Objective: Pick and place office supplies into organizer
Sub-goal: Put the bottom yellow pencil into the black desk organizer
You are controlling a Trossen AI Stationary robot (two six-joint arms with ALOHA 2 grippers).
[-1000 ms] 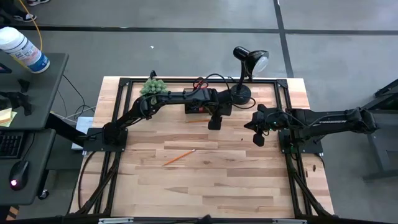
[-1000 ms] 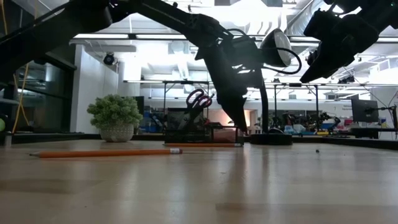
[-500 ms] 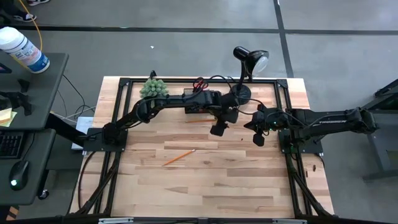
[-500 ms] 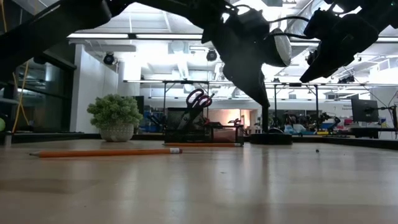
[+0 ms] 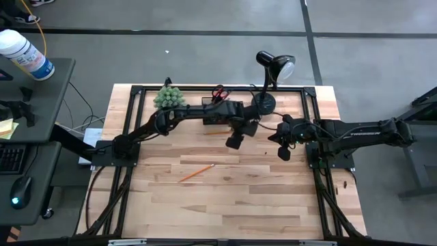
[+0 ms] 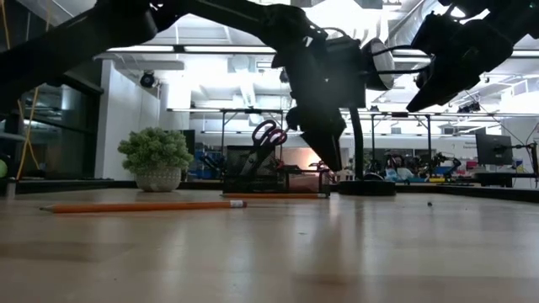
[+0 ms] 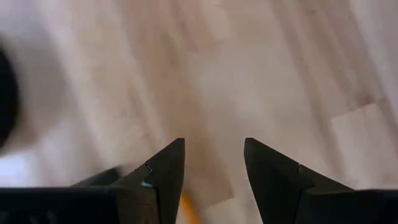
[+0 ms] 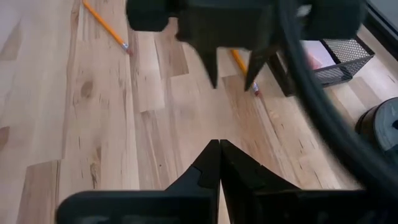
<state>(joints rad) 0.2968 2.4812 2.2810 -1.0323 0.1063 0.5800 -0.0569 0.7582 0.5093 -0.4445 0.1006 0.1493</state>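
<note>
Left end effector point(image 5: 234, 142) hangs spread and empty above the worktop point(image 5: 225, 198)
Orange pencil point(image 5: 217, 133) lies just in front of the organizer point(image 5: 217, 117); another pencil point(image 5: 196, 172) lies mid-worktop; right end effector point(image 5: 284, 154) is pressed together

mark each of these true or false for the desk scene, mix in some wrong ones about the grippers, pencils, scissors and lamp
1. The left gripper is open with nothing between its fingers. True.
2. The right gripper is open. False: its fingers are shut together, empty.
3. Two orange pencils lie on the table. True: one pencil near the middle, another pencil beside the organizer.
4. The scissors lie flat on the table. False: they stand in the organizer, red handles up.
5. The desk lamp stands at the table's far edge. True.
</note>
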